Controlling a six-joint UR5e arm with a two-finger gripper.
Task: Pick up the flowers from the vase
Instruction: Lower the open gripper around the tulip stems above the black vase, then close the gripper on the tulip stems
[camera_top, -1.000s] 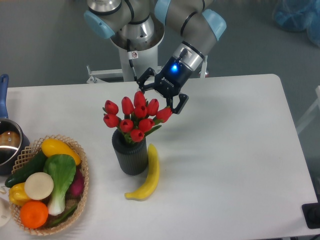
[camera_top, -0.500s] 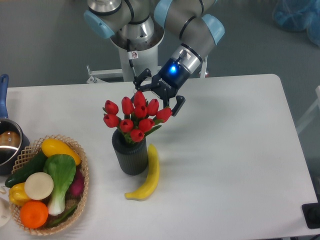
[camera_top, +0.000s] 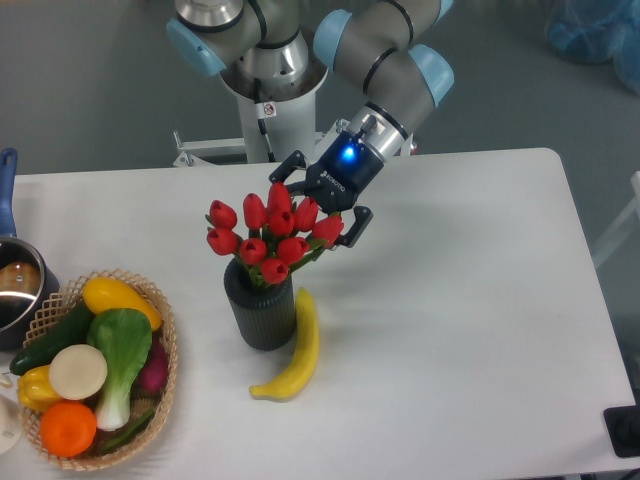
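Our gripper (camera_top: 318, 205) spreads wide around the flowers' (camera_top: 268, 235) upper buds — the vase (camera_top: 261, 312) stands mid-table, left of centre.

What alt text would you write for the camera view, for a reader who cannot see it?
A robot gripper hangs open at the upper right of red flowers that stand in a dark ribbed vase on a white table. A banana lies beside the vase on the right, and a basket of produce sits at the left edge next to a pot.
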